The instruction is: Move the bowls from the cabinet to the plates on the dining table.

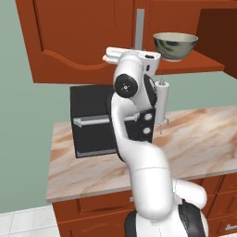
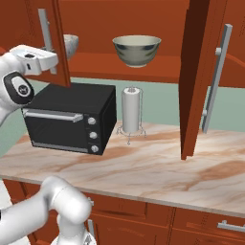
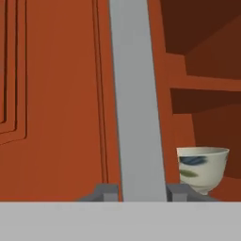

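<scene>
My gripper is shut on the long grey bar handle of the cabinet's left door, one fingertip on each side of the bar. The right base view shows the hand at that handle. A grey-green bowl with a cream inside stands upright on the cabinet shelf. A second, speckled bowl peeks out behind the left door's edge. In the hand view a pale bowl sits on the shelf right of the handle. The plates and the dining table are out of view.
Below the cabinet, a short marble counter bears a black oven and a paper towel holder. The cabinet's right door stands open over the counter, its bar handle facing outward. Drawers run under the counter.
</scene>
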Tool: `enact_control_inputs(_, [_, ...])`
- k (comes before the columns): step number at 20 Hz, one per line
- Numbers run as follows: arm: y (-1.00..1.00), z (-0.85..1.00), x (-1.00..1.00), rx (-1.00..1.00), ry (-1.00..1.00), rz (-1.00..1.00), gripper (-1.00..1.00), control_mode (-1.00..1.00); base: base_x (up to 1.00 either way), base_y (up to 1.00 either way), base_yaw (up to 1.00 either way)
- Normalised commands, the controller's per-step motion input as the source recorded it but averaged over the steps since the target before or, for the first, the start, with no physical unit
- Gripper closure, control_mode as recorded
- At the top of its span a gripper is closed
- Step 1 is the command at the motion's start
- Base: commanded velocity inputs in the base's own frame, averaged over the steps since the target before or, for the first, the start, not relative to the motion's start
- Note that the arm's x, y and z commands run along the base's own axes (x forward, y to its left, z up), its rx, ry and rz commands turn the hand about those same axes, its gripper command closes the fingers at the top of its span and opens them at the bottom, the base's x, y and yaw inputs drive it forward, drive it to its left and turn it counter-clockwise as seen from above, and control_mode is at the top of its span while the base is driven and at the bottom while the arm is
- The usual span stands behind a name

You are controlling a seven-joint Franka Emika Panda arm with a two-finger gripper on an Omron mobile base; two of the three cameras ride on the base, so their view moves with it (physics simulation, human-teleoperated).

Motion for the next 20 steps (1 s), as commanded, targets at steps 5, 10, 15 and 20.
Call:
enact_control_inputs(5, [0.53, -0.17, -0.46, 0.0, 0.0, -0.01, 1.0, -1.0, 0.0, 0.0, 0.0])
enact_control_inputs(10, [0.47, -0.08, -0.42, 0.0, 0.0, -0.01, 1.0, -1.0, 0.0, 0.0, 0.0])
enact_control_inputs(15, [0.29, 0.0, -0.35, 0.04, 0.02, 0.0, 1.0, -1.0, 0.0, 0.0, 0.0])
enact_control_inputs(20, [0.22, 0.0, -0.36, 0.06, 0.04, 0.0, 1.0, -1.0, 0.0, 0.0, 0.0])
